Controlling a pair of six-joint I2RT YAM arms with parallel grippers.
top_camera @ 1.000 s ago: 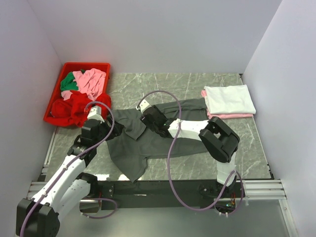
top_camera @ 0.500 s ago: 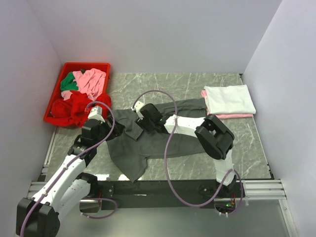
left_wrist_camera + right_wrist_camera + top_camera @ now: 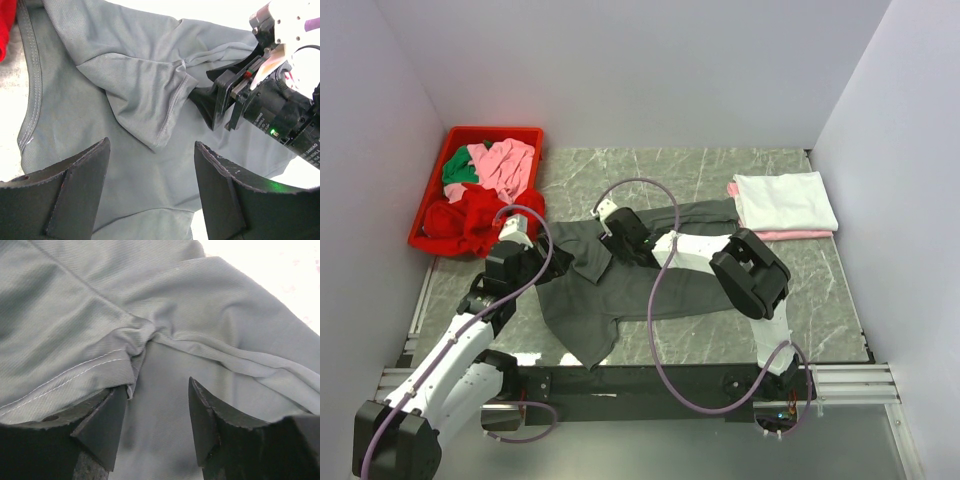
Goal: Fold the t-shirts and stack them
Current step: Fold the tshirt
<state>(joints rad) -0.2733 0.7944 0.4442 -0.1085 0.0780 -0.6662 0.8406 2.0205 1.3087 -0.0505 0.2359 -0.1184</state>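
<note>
Right gripper (image 3: 156, 390): moved left since earlier, now open astride bunched sleeve (image 3: 75, 355)
Left gripper (image 3: 151, 147): open above grey shirt (image 3: 620, 295)
Location: spread mostly flat on counter (image 3: 720, 170)
Risk: pinching both layers, dragging it askew

right hand (image 3: 156, 390) slid left across dark grey t-shirt (image 3: 620, 292)
</note>
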